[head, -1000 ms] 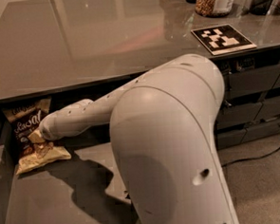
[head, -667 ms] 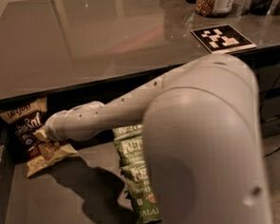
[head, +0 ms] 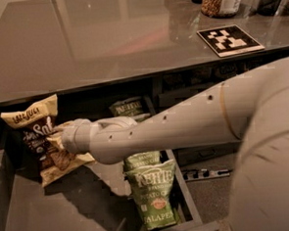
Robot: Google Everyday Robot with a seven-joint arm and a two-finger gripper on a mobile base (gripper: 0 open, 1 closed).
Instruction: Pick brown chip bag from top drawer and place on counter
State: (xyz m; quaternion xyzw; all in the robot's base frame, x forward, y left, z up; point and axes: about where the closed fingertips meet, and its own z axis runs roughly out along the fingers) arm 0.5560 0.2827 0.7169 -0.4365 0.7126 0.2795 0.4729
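The brown chip bag (head: 35, 129), with cream-yellow bands, hangs upright and tilted at the left of the open top drawer (head: 52, 216), and its shadow falls on the drawer floor below it. My gripper (head: 60, 137) reaches in from the right at the end of the white arm. It is shut on the bag's right edge, with the bag partly wrapped around it. The glossy grey-brown counter (head: 105, 41) lies above and behind the drawer.
A green Kettle bag (head: 152, 195) lies by the drawer's right wall, and another (head: 127, 107) sits at the back. A black-and-white marker tile (head: 229, 39) and a jar (head: 222, 0) stand on the counter at right. A power strip (head: 207, 173) lies on the floor.
The brown chip bag has come up off the drawer floor and now hangs more upright in the gripper. The arm has swung aside and uncovered the green bags.
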